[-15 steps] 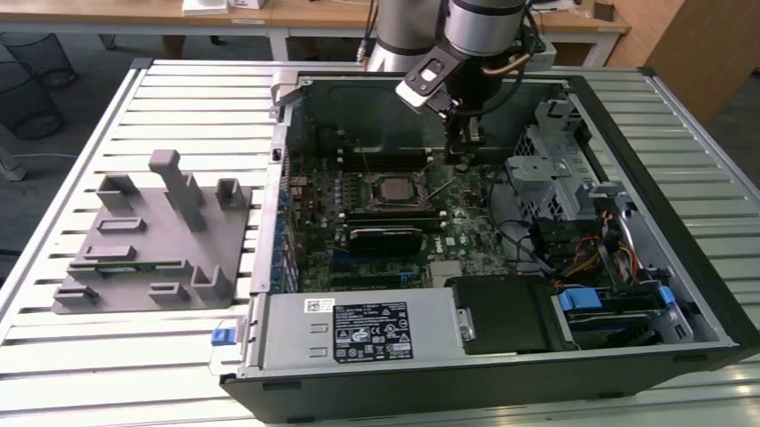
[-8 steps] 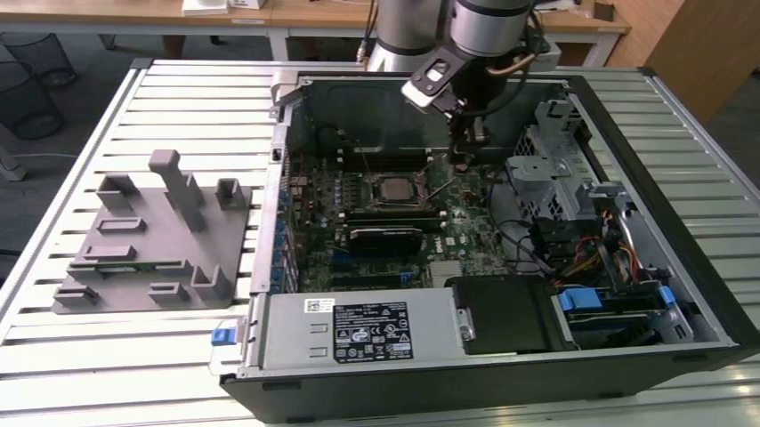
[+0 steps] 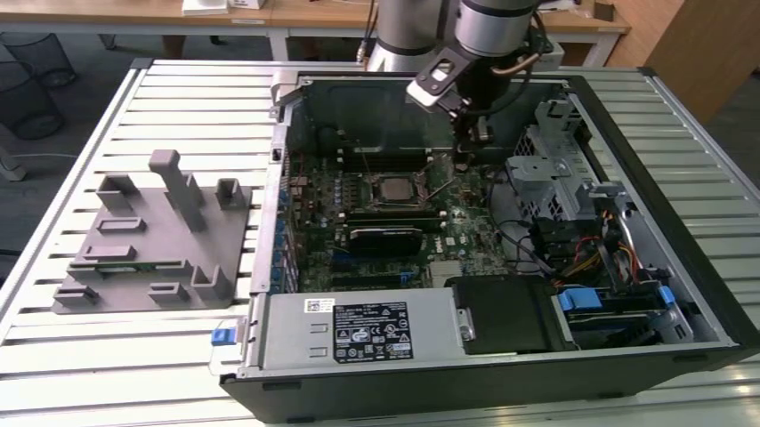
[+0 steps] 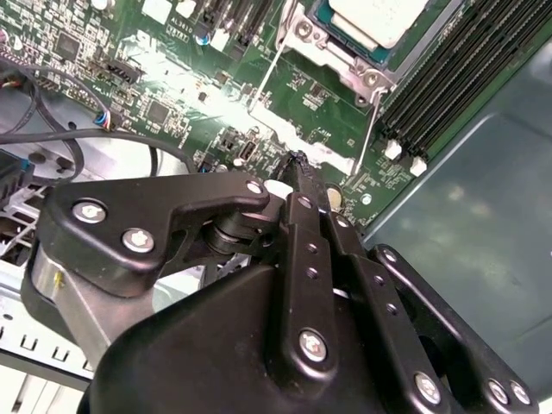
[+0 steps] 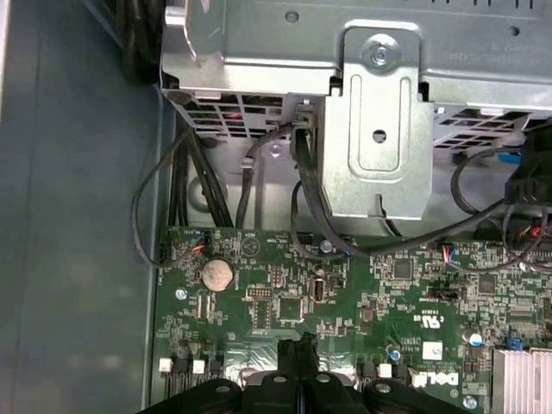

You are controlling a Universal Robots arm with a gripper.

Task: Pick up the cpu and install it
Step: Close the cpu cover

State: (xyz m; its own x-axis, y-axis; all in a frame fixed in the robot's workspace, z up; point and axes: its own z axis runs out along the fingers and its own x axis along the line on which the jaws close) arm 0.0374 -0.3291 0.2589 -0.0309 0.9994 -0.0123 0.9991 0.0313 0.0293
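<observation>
The cpu [image 4: 379, 17] is a pale silver square lying flat in its socket on the green motherboard [image 4: 172, 78]; the exterior view has the cpu [image 3: 392, 189] in the middle of the open case. My gripper [image 3: 467, 158] hangs low over the board, just to the exterior view's right of the socket. Its black fingertips [image 4: 297, 168] are pressed together with nothing between them, and the gripper [image 5: 297, 349] looks shut in the first wrist view too. A thin metal socket lever [image 4: 369, 129] stands raised between the fingertips and the socket.
The black computer case [image 3: 665, 178] lies open on a slatted metal table [image 3: 178, 107]. A silver drive cage [image 5: 379, 112] and black cables [image 5: 172, 198] crowd the board's edge beyond a coin battery [image 5: 217, 274]. Memory slots [image 4: 457, 60] flank the socket. A grey parts fixture [image 3: 155, 240] sits beside the case.
</observation>
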